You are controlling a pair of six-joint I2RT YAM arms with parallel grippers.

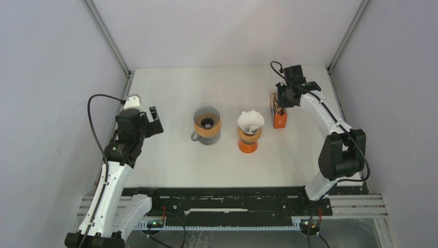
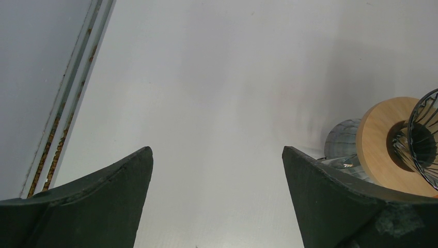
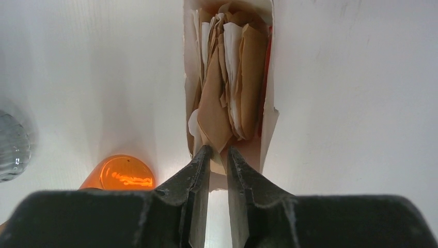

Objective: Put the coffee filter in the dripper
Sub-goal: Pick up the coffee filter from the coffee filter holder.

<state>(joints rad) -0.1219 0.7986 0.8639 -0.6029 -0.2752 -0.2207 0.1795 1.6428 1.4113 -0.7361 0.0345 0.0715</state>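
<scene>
White table (image 1: 170, 155), filter box (image 1: 279, 111) at 2 o'clock. R gripper (image 3: 218, 155) at its mouth, jaws a slit apart by a brown filter (image 3: 214, 113); can't tell if pinched. L gripper (image 2: 217, 150) wide open. Risk: grabs several sheets, or paper slips before the empty dripper (image 1: 206, 123), 9 o'clock of box.

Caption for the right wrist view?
Right gripper, jaws slightly apart, poised at the open box of paper filters; orange dripper lower left.

Filters (image 3: 227, 77): brown and white papers, packed upright in an open box (image 3: 269, 129).
Glass dripper (image 1: 207, 125): ribbed cone, wooden collar, stood upright mid-counter.
</scene>
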